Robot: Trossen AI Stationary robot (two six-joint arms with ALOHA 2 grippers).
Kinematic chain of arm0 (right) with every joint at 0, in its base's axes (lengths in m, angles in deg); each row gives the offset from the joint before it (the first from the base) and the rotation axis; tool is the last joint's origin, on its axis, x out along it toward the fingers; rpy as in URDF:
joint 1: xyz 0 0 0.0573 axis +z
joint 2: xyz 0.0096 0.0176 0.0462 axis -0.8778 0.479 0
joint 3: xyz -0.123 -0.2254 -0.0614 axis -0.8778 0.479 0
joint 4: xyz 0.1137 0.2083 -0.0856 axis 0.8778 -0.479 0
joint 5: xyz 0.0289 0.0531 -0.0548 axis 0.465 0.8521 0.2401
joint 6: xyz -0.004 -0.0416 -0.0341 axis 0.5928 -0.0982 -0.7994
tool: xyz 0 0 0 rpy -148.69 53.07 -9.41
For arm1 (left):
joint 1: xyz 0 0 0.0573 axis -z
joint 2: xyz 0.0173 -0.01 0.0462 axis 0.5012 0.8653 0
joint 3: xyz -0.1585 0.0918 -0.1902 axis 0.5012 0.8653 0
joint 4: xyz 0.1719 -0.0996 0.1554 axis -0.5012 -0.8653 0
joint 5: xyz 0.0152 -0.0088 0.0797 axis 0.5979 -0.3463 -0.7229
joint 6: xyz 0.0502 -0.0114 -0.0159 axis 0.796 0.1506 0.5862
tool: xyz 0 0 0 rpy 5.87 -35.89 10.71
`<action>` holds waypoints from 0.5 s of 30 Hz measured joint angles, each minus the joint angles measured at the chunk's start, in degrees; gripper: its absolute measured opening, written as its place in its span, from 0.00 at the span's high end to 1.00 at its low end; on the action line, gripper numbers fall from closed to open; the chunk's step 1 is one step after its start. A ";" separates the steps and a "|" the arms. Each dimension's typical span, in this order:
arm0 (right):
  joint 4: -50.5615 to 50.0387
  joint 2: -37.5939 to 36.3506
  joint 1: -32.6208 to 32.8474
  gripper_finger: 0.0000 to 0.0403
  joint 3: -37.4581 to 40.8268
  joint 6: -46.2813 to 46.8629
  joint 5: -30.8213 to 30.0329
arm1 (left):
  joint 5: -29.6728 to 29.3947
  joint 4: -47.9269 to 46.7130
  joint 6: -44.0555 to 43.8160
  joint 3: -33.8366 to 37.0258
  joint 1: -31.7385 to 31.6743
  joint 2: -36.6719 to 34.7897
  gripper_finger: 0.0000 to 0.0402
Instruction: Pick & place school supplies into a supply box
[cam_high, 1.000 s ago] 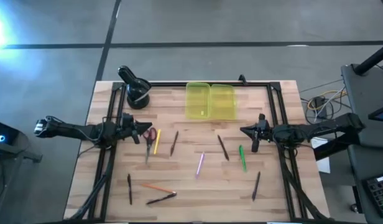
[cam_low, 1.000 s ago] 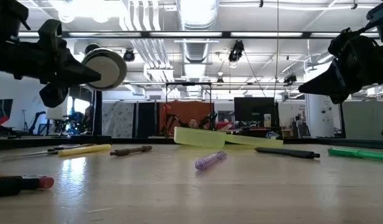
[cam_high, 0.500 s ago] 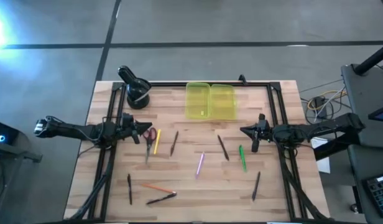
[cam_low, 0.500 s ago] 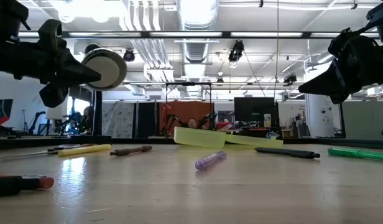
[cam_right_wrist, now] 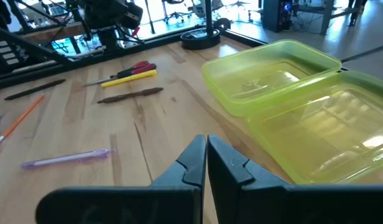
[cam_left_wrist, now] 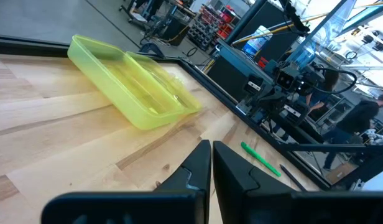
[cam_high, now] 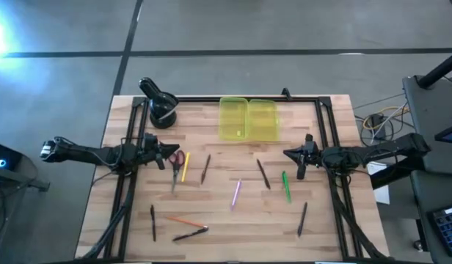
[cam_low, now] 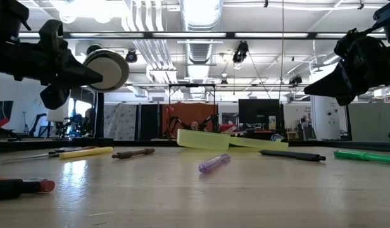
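Near the table's (cam_high: 336, 117) far edge, high view: the open yellow supply box (cam_high: 248, 119), pens scattered below. Left wrist view: left gripper (cam_left_wrist: 211, 163) fingers together, empty. Right wrist view: right gripper (cam_right_wrist: 206, 158) likewise closed; the purple pen (cam_right_wrist: 66, 158) looks light, slippery, best pinched mid-barrel.

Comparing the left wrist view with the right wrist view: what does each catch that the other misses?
Left wrist only: the green pen and, beyond it, the right gripper.

Right wrist only: the red-handled scissors, yellow pencil, brown pencil, pink pen, an orange pencil, the black lamp's round base and the left gripper.

Both: the open yellow supply box, empty, and that arm's own shut fingers.
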 joint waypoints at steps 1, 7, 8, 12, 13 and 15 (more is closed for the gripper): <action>-0.02 -0.01 0.01 0.98 0.01 0.00 0.00 | 0.00 -0.02 0.02 -0.02 0.00 -0.02 1.00; 0.24 -0.01 -0.01 0.98 0.01 2.16 0.02 | 0.00 -0.01 0.01 -0.02 0.01 -0.01 1.00; 0.81 0.02 0.00 0.98 0.03 3.95 0.01 | 0.00 0.00 0.01 -0.01 0.00 0.00 1.00; 5.34 -0.01 -0.02 0.98 0.03 15.36 0.03 | 0.02 -0.01 0.02 -0.01 0.01 0.00 1.00; 6.90 -0.01 -0.02 0.98 0.03 18.95 0.04 | 0.02 0.00 0.02 -0.02 0.02 0.00 1.00; 10.55 -0.01 -0.02 0.98 0.03 27.60 0.04 | 0.02 -0.02 0.01 -0.01 0.02 0.00 1.00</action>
